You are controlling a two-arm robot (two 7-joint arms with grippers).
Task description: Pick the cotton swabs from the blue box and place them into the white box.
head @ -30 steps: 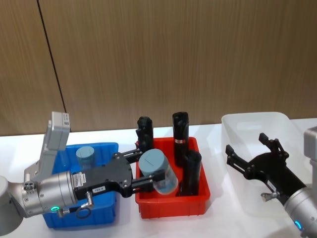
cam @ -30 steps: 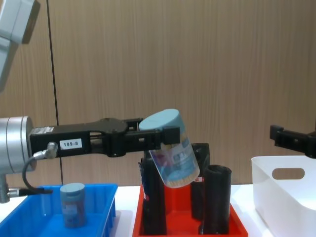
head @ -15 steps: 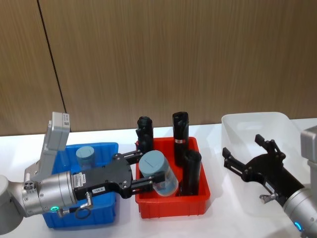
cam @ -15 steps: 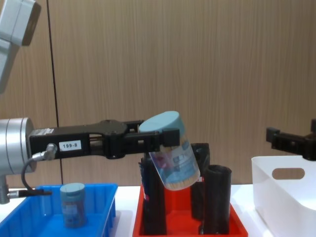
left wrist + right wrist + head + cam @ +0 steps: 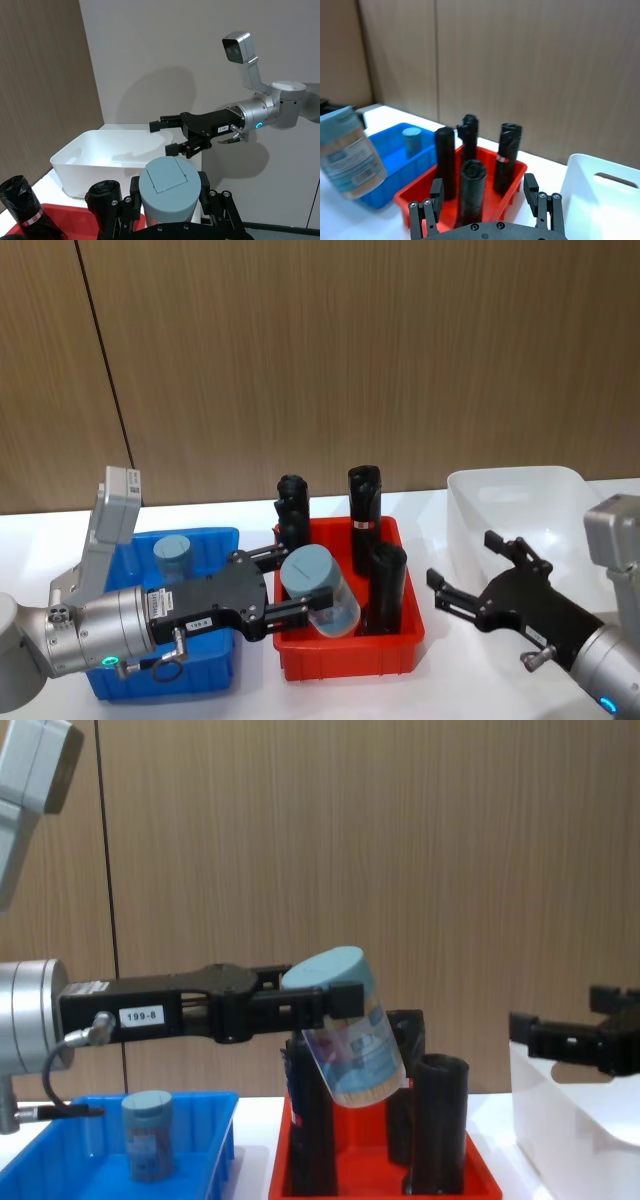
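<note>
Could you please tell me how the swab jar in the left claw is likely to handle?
Probably rigid: the jar looks undented in the left claw. Its smooth clear wall may be slippery, and it hangs tilted, gripped near the lid. Laid down, the cylinder would likely roll.

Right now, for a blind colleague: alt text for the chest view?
The left gripper holds a tilted cotton swab jar above a red tray of black tubes. The open right gripper hangs by the white box; another jar stands in the blue box.
</note>
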